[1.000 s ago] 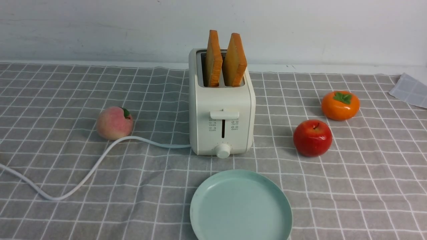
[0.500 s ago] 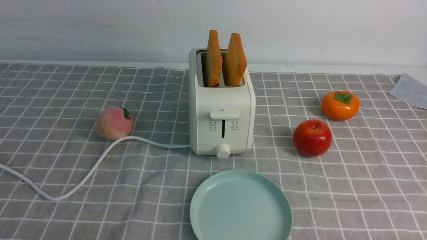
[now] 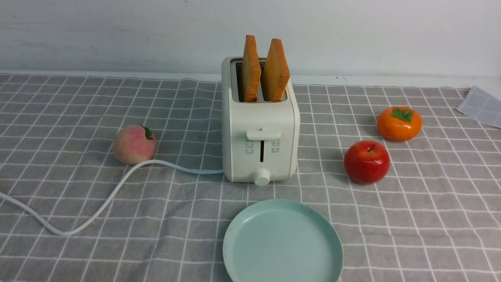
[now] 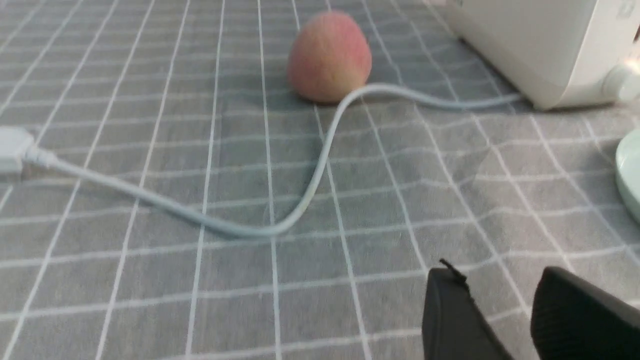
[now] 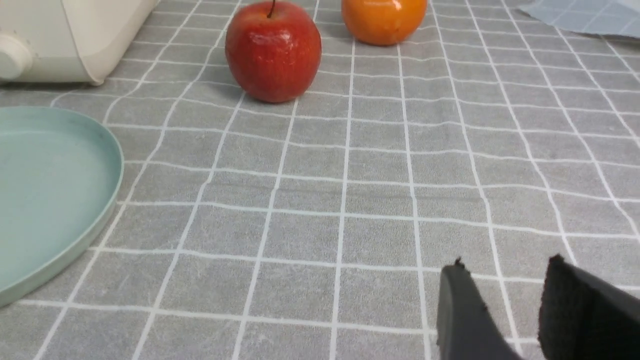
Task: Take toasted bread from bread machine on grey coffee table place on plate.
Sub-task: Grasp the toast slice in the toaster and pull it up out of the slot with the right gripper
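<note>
Two slices of toasted bread, the left (image 3: 250, 70) and the right (image 3: 276, 71), stand upright in the slots of the cream-white bread machine (image 3: 260, 133) on the grey coffee table (image 3: 411, 219). The mint-green plate (image 3: 282, 243) lies just in front of the machine, with nothing on it. Neither gripper shows in the front view. In the left wrist view my left gripper (image 4: 500, 280) is open and empty, well above the cloth, away from the plate and the machine (image 4: 545, 45). In the right wrist view my right gripper (image 5: 506, 270) is open and empty, right of the plate (image 5: 45, 190).
A peach (image 3: 134, 144) sits left of the machine, with the white cord (image 3: 98, 203) curving past it to the left edge. A red apple (image 3: 366, 161) and an orange persimmon (image 3: 399, 123) sit on the right. A folded cloth corner (image 3: 481, 105) lies at the far right.
</note>
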